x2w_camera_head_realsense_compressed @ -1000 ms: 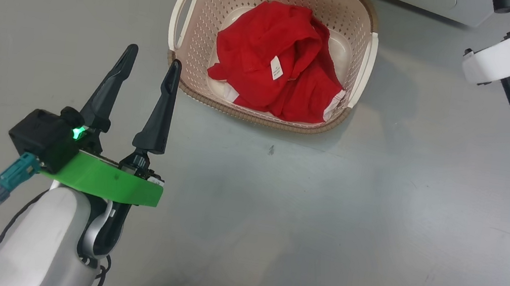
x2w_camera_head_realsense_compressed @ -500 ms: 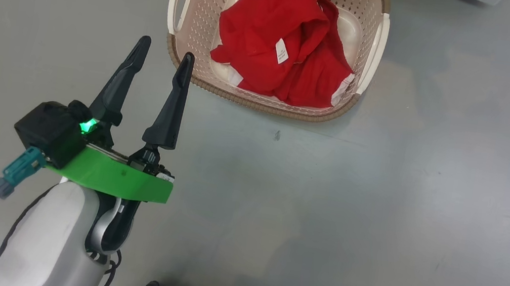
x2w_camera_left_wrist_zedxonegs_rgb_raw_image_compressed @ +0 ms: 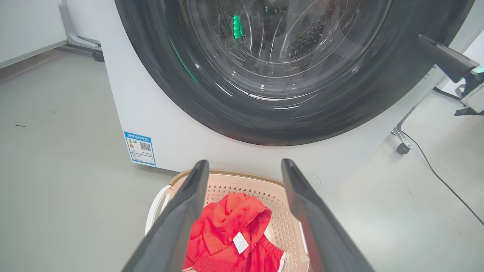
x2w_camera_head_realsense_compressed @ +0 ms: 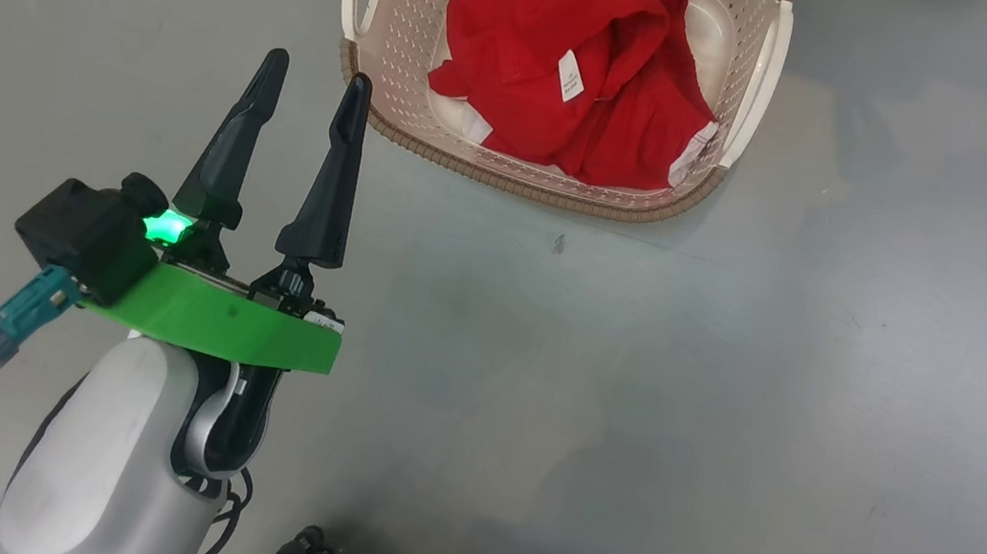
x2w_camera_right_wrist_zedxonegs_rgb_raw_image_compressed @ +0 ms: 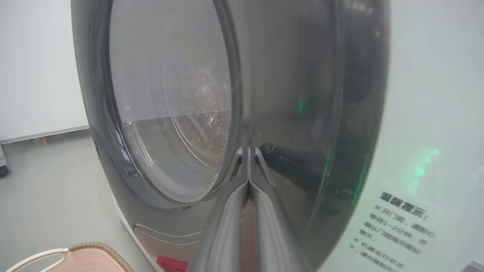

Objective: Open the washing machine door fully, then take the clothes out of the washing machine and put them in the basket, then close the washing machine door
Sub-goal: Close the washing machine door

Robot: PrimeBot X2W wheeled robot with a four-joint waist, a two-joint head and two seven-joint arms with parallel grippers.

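Washing machine [x2w_camera_left_wrist_zedxonegs_rgb_raw_image_compressed: 159, 124]: the big white box is dead ahead in the left wrist view. We read this as the closing stretch of the job.
Door [x2w_camera_left_wrist_zedxonegs_rgb_raw_image_compressed: 378, 87]: its black rim looks laid against the white front, but we can't tell whether the latch has caught. We'd want a firm, square push on the rim, not the glass, until it seats.
Basket [x2w_camera_head_realsense_compressed: 544, 192]: on the floor just in front of the machine.
Clothes [x2w_camera_head_realsense_compressed: 567, 27]: a red heap lying inside the basket, white tag up.
Right fingers [x2w_camera_right_wrist_zedxonegs_rgb_raw_image_compressed: 236, 196]: pressed together and empty, tips right at the door's dark rim. Whether they touch it, we can't say.
Left fingers [x2w_camera_head_realsense_compressed: 333, 168]: spread wide and holding nothing, hovering near the basket's corner. Best kept clear.
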